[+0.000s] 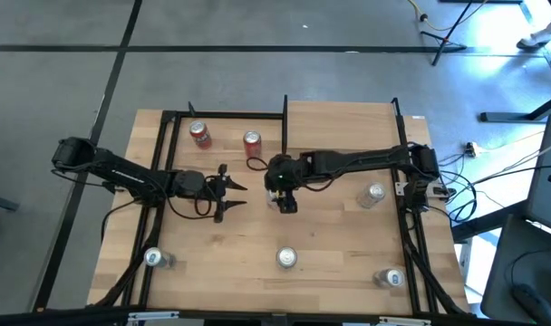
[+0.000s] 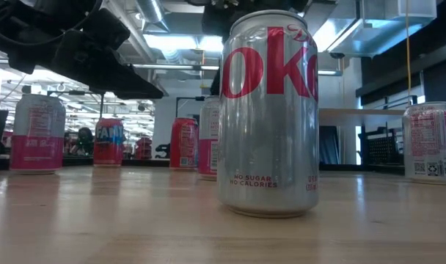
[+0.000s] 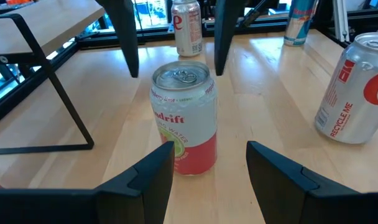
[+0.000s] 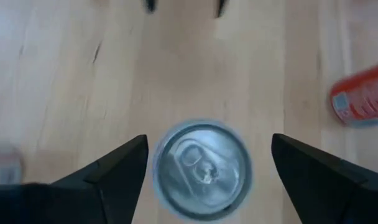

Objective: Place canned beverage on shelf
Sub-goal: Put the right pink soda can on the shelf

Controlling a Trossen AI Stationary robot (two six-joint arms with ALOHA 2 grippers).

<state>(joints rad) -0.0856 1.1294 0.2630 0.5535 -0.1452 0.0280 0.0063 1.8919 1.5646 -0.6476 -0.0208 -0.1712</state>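
Right gripper (image 4: pixel 207 165) hung spread directly above pink-and-white sparkling-water can (image 4: pixel 204 169) standing upright mid-worktop (image 1: pixel 330 235), fingers either side, not touching. Left gripper (image 3: pixel 211 165), partly spread and empty, faced same can from just beside. Shelf (image 1: pixel 341 122) stood at far edge, well apart from can.

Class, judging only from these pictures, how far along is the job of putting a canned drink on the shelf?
Done: nothing; the shelf shows no can. In hand: the right hand hangs open above an upright can, its fingers either side, not gripping. The left hand waits open nearby. Left: grasp, lift, place.
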